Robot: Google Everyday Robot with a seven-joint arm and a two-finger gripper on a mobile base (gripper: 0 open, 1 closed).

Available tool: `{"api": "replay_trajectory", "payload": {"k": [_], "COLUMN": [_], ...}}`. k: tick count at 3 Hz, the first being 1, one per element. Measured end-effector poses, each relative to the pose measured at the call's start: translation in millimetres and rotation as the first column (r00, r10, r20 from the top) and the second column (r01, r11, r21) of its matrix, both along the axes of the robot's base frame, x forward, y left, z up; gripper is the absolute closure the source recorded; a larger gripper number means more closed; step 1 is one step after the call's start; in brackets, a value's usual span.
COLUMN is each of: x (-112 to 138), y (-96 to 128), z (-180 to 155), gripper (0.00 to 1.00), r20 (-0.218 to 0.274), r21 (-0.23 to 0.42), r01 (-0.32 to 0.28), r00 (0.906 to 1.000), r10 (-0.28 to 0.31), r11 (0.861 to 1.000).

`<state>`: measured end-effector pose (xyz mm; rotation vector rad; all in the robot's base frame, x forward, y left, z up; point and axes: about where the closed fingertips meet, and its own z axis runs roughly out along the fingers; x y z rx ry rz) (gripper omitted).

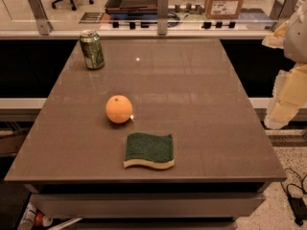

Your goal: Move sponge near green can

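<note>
Sponge (pixel 149 150) lies flat, green side up, at 6 o'clock on the table (pixel 201 95) near its front edge, orange (pixel 119 109) near at its 11, green can (pixel 91 50) upright at the far 11 corner, well apart, gripper (pixel 287 99) off-table at 3, open and empty.

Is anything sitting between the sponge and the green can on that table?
Yes. The orange sits almost on the straight line from the sponge, near the front edge, to the green can at the far left. The gripper hangs beyond the right side of the table, nothing visible between it and the sponge.
</note>
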<state>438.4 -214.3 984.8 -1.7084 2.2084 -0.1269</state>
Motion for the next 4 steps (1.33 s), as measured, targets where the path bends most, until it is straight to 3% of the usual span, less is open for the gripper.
{"api": "replay_trajectory", "payload": {"k": [2, 3, 4], "x": [0.2, 1.5, 1.1], "y": [3.6, 12.6, 31.5], "z": [0.2, -7.8, -33.8], "gripper": [0.0, 0.0, 0.0], "r20": [0.011, 0.028, 0.046], "r21": [0.02, 0.096, 0.237], "r01": [-0.004, -0.023, -0.067], "r00": [0.9999, 0.9994, 0.9972], "r10": [0.004, 0.021, 0.058], "r11": [1.0, 0.995, 0.969]}}
